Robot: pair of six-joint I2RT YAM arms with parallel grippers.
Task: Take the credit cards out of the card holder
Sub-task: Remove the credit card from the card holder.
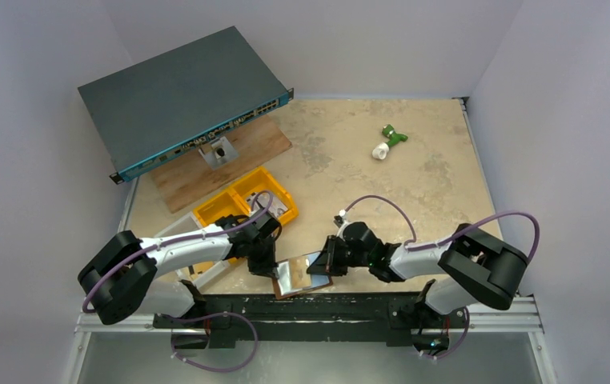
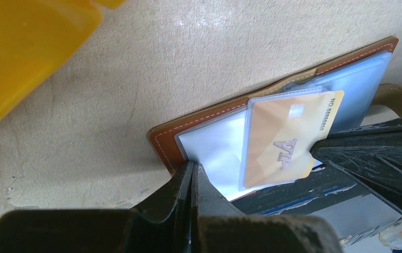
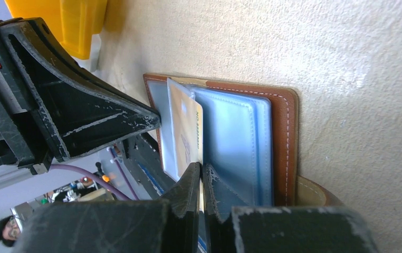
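**benchrat:** so where's the card holder sitting, and what have your grippers got?

**yam_op:** The brown leather card holder (image 1: pixel 300 278) lies open between my two grippers, right at the near edge of the table (image 1: pixel 414 184). The overhead cam gives me that and not much more, because the fingers cover the details. The left wrist cam is way better. My left gripper (image 2: pixel 193 169) is pinched tight on the edge of a clear plastic sleeve (image 2: pixel 214 150) in the holder. Just past its fingertips, a gold VIP card (image 2: pixel 286 138) pokes out of its own sleeve. My right gripper (image 3: pixel 201 175) is clamped on that card's end. Its cam shows the card nearly edge-on, running straight out from the fingertips. It also shows the snap tab (image 3: pixel 315 192) beside them, which I can't make out from overhead.

**benchrat:** counts?

**yam_op:** One holder and one card that I can see. Several pale blue sleeves, can't tell exactly how many. One yellow bin (image 1: pixel 247 204) just behind the left gripper, two compartments showing. Overhead only, well beyond both grippers: one network switch (image 1: pixel 182 100), one plywood board (image 1: pixel 222 164), and one green-and-white thing (image 1: pixel 387 142) too small to name.
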